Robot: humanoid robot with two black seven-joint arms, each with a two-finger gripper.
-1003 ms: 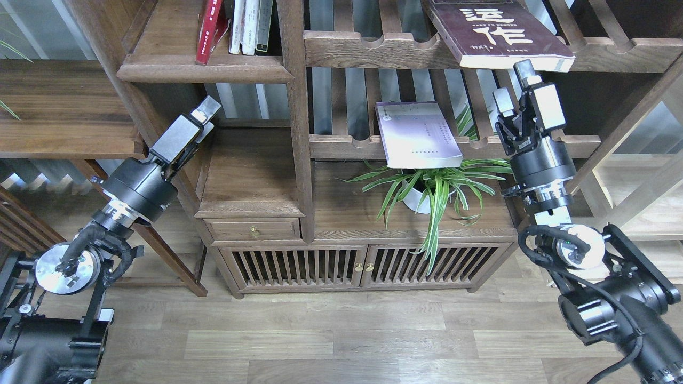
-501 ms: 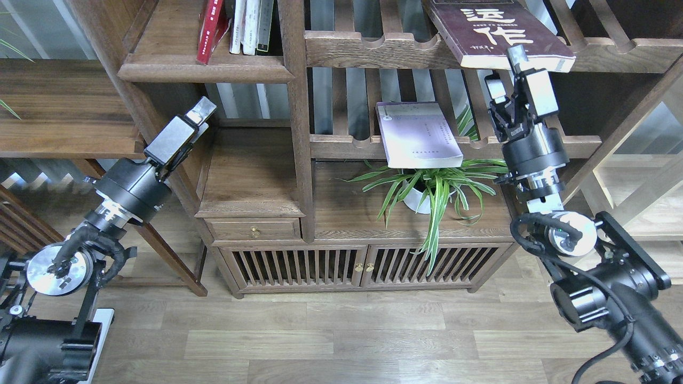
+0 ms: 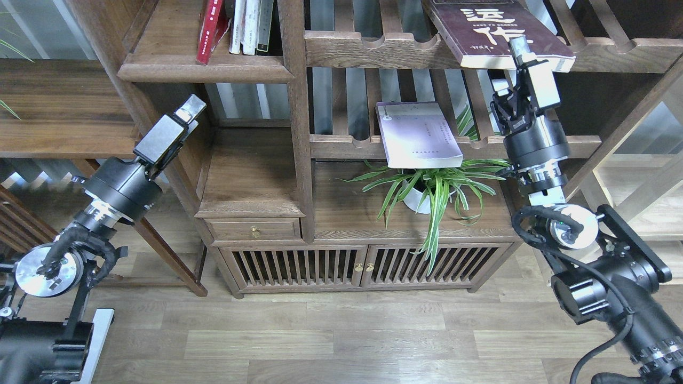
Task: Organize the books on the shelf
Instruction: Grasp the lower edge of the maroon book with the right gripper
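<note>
Dark maroon paperback [image 3: 493, 32] lying flat on slatted rack [image 3: 373, 48], long axis angled out past its scalloped rail, right gripper [image 3: 516, 56] fingers straddling its overhanging edge, left gripper [image 3: 189, 108] closure cannot be told.

Both arms are black, built from fat round parts joined end to end. The left arm [image 3: 114, 186] has a shiny silver ring around its wrist, a round silver disc with small screws lower down, and a bundle of black cables looping beside the disc. The right arm [image 3: 536, 146] has the same silver ring, a white round cap with a tiny green light, black cables curling around it, and a boxy grey block near its tip.
</note>
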